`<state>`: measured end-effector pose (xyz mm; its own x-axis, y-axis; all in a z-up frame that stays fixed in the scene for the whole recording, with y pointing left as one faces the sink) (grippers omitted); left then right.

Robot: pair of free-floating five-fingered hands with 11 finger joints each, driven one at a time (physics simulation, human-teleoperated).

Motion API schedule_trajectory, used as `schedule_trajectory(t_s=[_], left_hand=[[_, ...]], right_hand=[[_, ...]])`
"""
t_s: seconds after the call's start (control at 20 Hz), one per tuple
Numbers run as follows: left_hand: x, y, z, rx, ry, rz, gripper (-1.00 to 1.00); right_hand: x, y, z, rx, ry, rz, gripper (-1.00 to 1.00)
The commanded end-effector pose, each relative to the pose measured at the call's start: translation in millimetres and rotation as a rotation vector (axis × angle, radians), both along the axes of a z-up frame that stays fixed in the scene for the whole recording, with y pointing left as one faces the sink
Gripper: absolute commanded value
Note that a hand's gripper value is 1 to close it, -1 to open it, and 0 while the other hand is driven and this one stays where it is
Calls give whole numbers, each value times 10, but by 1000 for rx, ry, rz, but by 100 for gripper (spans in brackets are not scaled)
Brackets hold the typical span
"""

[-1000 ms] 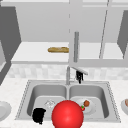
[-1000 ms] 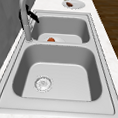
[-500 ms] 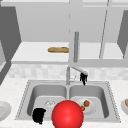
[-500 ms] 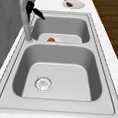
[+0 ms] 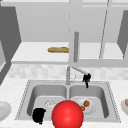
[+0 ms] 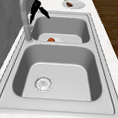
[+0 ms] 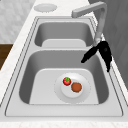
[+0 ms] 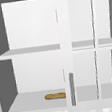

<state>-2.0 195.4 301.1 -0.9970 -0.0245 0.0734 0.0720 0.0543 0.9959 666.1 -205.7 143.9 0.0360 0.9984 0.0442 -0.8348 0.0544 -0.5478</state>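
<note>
Faucet (image 5: 76,70) spout, swung over the sink's (image 5: 110,100) right basin near its back edge, has the right hand (image 5: 86,78) open beside it, above a plate (image 7: 58,92) holding a strawberry (image 7: 66,81), while the left hand (image 5: 38,115) hangs by the sink's front left corner, its fingers unclear.

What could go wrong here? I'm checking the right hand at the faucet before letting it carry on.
The right hand sits just past the faucet spout, which reaches over the right basin. A rough push might swing the spout too far or make the hand slip off. The plate with a strawberry lies below, so a slipping hand could strike it. The left hand hangs at the sink's front edge.
</note>
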Motion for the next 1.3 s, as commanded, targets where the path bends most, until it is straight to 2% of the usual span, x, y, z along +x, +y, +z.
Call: schedule_trajectory(t_s=[0.0,0.4,1.25], left_hand=[[0,0,0,0,0,0,0],[0,0,0,0,0,0,0],[0,0,0,0,0,0,0]], right_hand=[[-228,-73,0,40,-48,-15,-100],[-766,-171,9,30,-115,-26,-100],[-2066,-508,108,71,-177,-16,-100]])
